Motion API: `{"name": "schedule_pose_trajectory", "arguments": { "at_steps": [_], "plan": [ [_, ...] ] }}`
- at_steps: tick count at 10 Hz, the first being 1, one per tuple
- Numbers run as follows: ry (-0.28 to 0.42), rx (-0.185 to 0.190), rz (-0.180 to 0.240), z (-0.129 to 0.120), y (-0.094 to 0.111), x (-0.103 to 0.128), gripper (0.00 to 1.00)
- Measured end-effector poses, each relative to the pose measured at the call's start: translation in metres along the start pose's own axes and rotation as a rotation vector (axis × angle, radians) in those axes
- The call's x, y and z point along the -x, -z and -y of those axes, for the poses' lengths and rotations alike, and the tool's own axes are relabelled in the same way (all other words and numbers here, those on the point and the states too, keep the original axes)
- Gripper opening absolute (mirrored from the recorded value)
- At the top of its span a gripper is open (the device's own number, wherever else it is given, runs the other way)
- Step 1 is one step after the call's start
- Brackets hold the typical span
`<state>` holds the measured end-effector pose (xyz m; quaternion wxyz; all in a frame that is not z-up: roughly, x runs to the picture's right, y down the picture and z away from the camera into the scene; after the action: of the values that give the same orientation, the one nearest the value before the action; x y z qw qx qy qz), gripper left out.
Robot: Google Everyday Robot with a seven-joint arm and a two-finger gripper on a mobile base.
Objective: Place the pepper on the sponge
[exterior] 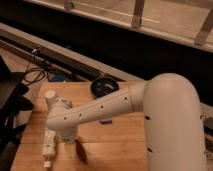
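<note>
At far left, black cables (31, 75) lie on the floor beside the wooden table (125, 150). On it lies a white tube (48, 145), then the gripper (68, 136) hangs low over the boards. Whether it grips anything, I cannot tell. The pepper (81, 152) lies just beside it, with the sponge (106, 120) farther right, half under the arm (100, 111) — a black bowl (104, 86) sits behind.

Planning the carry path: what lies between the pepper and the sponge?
Only bare wooden table, as the camera view shows. The sponge peeks out under the arm; the tool hangs left of the pepper, next to the white tube.
</note>
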<state>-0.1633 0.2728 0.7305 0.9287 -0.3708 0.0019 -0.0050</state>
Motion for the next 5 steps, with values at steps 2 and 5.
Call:
{"name": "schedule_pose_trajectory", "arguments": {
  "at_steps": [2, 5],
  "plan": [
    [-0.095, -0.002, 0.003, 0.003, 0.0, -0.013, 0.8],
    [-0.275, 0.032, 0.013, 0.013, -0.014, -0.037, 0.8]
  ]
}}
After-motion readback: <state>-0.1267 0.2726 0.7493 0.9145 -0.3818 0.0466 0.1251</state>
